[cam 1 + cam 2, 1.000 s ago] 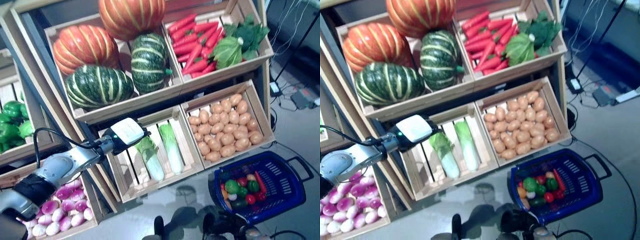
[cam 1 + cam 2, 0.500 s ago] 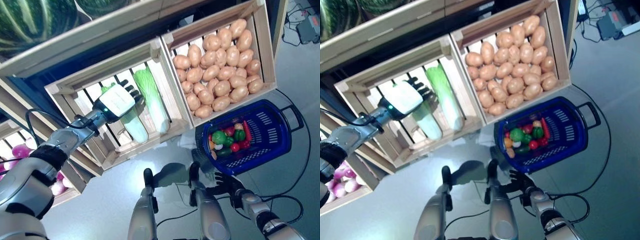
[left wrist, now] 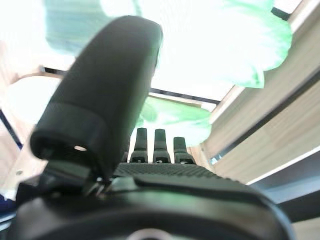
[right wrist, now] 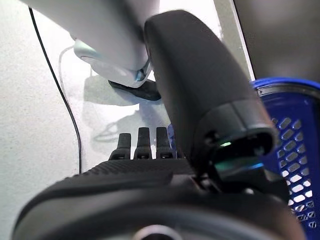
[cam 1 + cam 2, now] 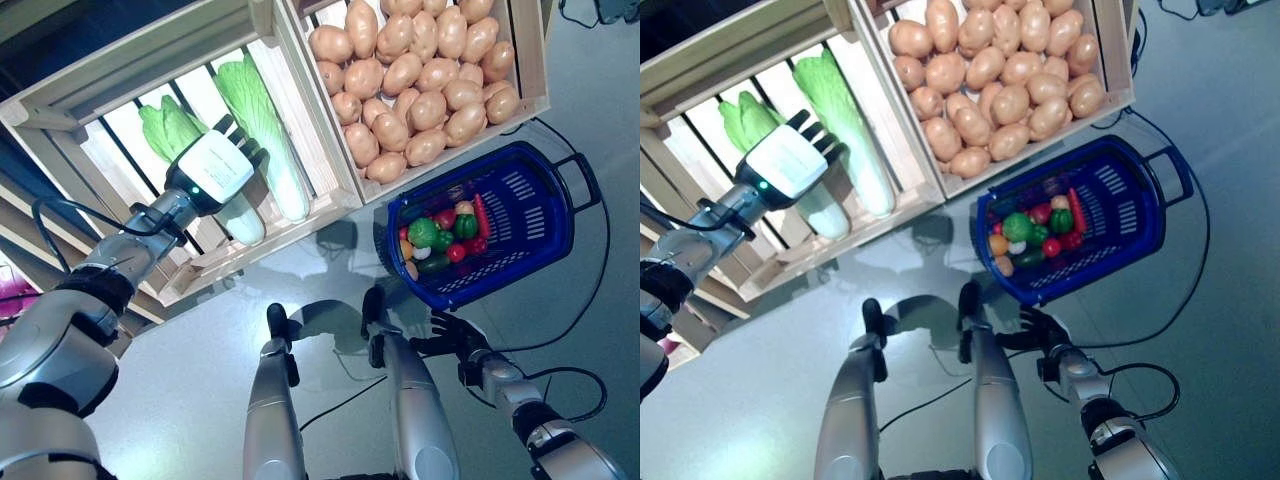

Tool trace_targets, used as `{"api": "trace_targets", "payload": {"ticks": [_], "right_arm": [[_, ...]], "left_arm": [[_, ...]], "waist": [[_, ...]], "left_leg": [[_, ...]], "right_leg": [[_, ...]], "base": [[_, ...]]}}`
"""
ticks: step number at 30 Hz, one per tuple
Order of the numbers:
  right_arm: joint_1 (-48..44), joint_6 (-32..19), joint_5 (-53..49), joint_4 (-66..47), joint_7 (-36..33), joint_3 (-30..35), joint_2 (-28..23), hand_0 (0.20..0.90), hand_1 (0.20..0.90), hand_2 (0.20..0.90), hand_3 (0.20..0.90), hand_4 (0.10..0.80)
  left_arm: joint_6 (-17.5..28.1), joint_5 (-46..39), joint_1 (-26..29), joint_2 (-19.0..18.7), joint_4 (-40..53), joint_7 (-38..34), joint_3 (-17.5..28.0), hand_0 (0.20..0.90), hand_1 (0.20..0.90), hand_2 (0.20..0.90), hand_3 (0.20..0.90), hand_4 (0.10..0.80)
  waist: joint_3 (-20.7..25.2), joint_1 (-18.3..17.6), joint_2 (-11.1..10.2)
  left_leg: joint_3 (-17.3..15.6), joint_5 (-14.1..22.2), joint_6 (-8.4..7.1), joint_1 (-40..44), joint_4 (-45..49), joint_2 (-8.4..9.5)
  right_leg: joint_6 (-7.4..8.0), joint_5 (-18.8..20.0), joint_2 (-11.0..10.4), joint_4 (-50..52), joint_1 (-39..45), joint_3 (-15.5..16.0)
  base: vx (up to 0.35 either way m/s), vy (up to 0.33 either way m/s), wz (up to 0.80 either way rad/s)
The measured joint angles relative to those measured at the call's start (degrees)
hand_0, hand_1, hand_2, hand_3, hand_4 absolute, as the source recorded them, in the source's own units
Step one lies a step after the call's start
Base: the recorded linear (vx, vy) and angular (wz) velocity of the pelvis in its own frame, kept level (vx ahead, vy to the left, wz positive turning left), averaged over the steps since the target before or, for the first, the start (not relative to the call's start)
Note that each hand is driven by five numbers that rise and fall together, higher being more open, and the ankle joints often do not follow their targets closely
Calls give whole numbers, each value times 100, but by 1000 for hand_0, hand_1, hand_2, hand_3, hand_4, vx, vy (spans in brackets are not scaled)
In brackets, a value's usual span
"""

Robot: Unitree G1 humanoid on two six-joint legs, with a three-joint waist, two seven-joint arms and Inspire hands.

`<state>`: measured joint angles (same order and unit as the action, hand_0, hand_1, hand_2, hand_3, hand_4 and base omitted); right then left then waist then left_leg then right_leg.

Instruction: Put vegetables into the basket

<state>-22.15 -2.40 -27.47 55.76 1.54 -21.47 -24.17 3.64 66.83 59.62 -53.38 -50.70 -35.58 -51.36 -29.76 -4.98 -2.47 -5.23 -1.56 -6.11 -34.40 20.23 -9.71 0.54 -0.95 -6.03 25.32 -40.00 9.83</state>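
Cabbages (image 5: 265,140): two lie in the slatted crate (image 5: 90,105) at the left, ready for picking.
Left hand (image 5: 212,172) hovers above them, fingers straight, empty; potato crate (image 5: 525,60) sits right; basket (image 5: 545,255) stands on the floor, right hand (image 5: 455,333) relaxed, empty beside it.

The left hand (image 5: 212,172) covers part of one cabbage (image 5: 180,140); contact perhaps, unclear.

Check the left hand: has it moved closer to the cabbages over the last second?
Yes. The left hand has advanced into the slatted crate, now over the left cabbage; earlier it was at the crate's back-left corner.
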Motion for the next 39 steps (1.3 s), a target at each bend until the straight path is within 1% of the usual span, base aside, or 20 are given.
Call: {"api": "trace_targets", "payload": {"ticks": [5, 7, 11, 14, 19, 23, 27, 35, 39], "right_arm": [[-4, -2, 1, -40, -29, 3, -18, 900, 900, 900, 900, 800], [-10, -26, -2, -71, -35, 4, -42, 900, 900, 900, 900, 800], [-22, -47, -6, -132, -35, 4, -94, 900, 900, 900, 900, 800], [-14, -47, -3, -185, -35, -1, -110, 900, 900, 900, 900, 800], [-2, -47, -6, -208, -36, -1, -122, 900, 900, 900, 900, 800], [7, -50, -6, -208, -36, 22, -131, 900, 900, 900, 900, 800], [25, -50, -7, -210, -36, 36, -146, 900, 900, 900, 900, 800], [133, -117, -18, -216, -35, 72, -209, 900, 900, 900, 900, 800], [194, -163, -46, -265, -35, 77, -228, 900, 900, 900, 900, 800]], "left_arm": [[-139, 111, 10, -4, 168, -11, 1, 900, 900, 900, 900, 800], [-145, 196, 102, -3, 297, -30, 0, 900, 900, 900, 900, 800], [-144, 246, 211, -5, 413, -43, -13, 900, 900, 900, 900, 800], [-146, 265, 220, -40, 478, 57, -9, 900, 900, 900, 900, 800], [-143, 326, 237, -166, 630, 261, -12, 900, 900, 900, 900, 800], [-132, 453, 237, -395, 973, 523, -14, 900, 900, 900, 900, 800], [-29, 460, 237, -600, 1259, 716, -18, 900, 900, 900, 900, 800], [-12, 429, 281, -644, 1561, 1242, -18, 900, 900, 900, 900, 800], [-13, 319, 283, -732, 1578, 1301, -20, 900, 900, 900, 900, 800]], "waist": [[1, 23, -1], [1, 57, -3], [1, 89, -8], [1, 90, -9], [1, 93, -9], [1, 113, -9], [1, 138, -8], [1, 308, -7], [1, 325, -7]], "left_leg": [[-13, 2, -5, -43, -43, 8], [-14, 2, 4, -120, -39, 9], [-5, 15, -18, -214, 1, 2], [-1, 21, -33, -216, 1, -6], [3, 26, -80, -226, -30, -13], [3, 21, -87, -243, -53, -9], [11, 17, -92, -248, -83, -8], [29, 14, -100, -258, -82, -14], [49, 14, -101, -310, -84, -19]], "right_leg": [[-40, -27, -3, 8, -87, -10], [-63, -49, -4, 52, -179, -12], [-51, -114, -15, 203, -311, -10], [-101, -157, -13, 239, -342, -3], [-118, -169, -18, 278, -369, 6], [-120, -170, -24, 277, -389, 14], [-125, -192, -36, 281, -396, 43], [-133, -211, -44, 298, -397, 77], [-133, -211, -91, 288, -399, 186]], "base": [[0, 0, 0], [0, 0, 0], [-2, 0, 1], [0, 0, 0], [0, 0, 0], [0, 0, 0], [-4, -14, 2], [0, -8, 1], [8, -24, 8]]}}
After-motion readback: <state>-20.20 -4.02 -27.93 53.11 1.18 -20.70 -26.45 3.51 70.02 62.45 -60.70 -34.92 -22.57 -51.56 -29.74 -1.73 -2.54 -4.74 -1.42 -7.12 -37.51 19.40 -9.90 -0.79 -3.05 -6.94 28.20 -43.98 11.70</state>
